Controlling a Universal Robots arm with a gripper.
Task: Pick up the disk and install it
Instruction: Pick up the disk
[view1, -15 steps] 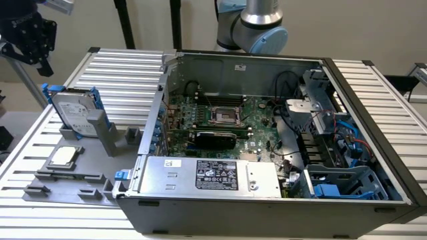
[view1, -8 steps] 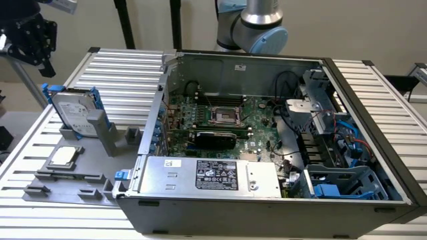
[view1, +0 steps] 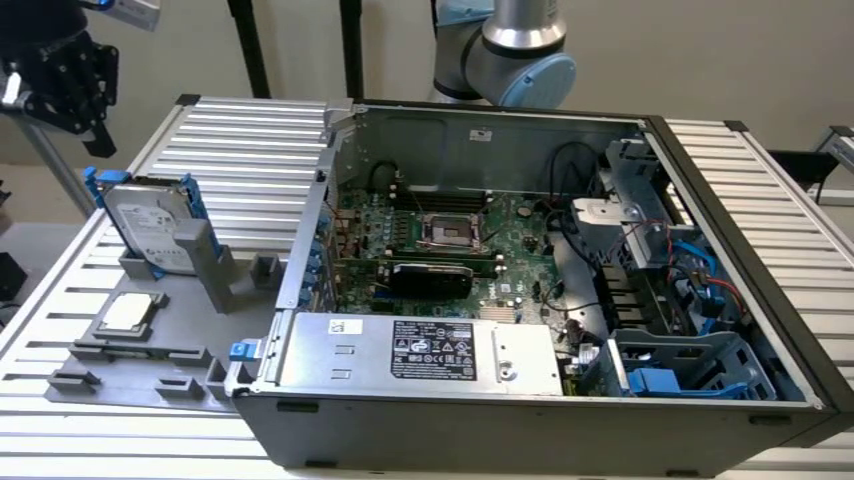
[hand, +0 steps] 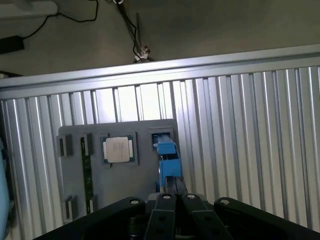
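Observation:
The disk, silver with a white label and blue rails, stands upright on edge in a slot of the grey fixture plate at the exterior view's left. My gripper hangs in the air just above and slightly left of it, touching nothing. In the wrist view the disk appears edge-on as a blue rail, just beyond my gripper. The fingers lie close together with nothing between them.
A small square silver chip lies on the same plate beside the disk. The open computer case takes up the middle and right, with a silver power supply box in front and blue drive bays at the near right corner.

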